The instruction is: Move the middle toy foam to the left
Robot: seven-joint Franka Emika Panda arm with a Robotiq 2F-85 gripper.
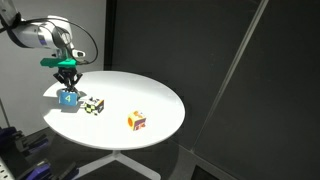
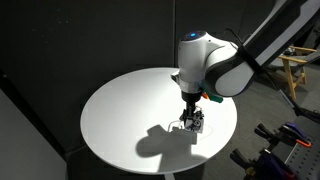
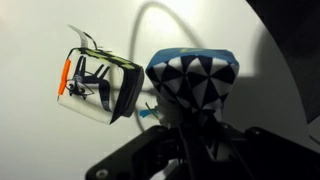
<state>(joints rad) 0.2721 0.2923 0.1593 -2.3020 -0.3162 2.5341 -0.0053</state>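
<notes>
The hand pinches the blue cube; this near the left edge of the surface, a nudge could drop it.

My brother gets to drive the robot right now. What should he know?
Gripper: right over the small blue-and-white foam cube; gripping it.
Cube: held above the round white table near its edge, beside the green-black-white checkered cube; the orange-yellow-red cube stands apart.
Done: the blue cube is picked up.
Left: probably lower it, open and lift away.
</notes>
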